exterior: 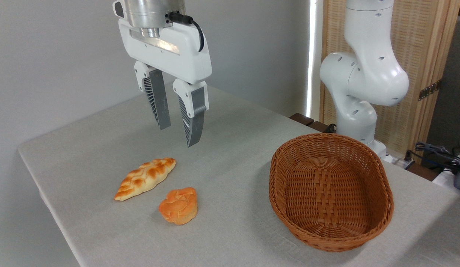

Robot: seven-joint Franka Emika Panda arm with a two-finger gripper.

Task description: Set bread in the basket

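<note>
End effector (179, 135) hangs in the air above the counter (103, 148), fingers spread with a clear gap, nothing between them. Bread (178, 205), the small orange bun, sits on the counter near the front edge, untouched, well apart from the basket (385, 193), which is empty on the right. Braided loaf (145, 178) lies just beside the bun, to its upper left, and sits closer under the end effector than the bun does. Main risk, in my judgement: descending from here lands on or clips the loaf, so the wrong item gets grabbed or shoved into the bun. Second risk: the bun looks tilted on its side with a lumpy top, so a pinch could slip or roll it toward the counter edge. Third: the basket has a tall rolled rim; carrying too low could knock the bun on the rim or push the basket. Grasp not yet begun.
</note>
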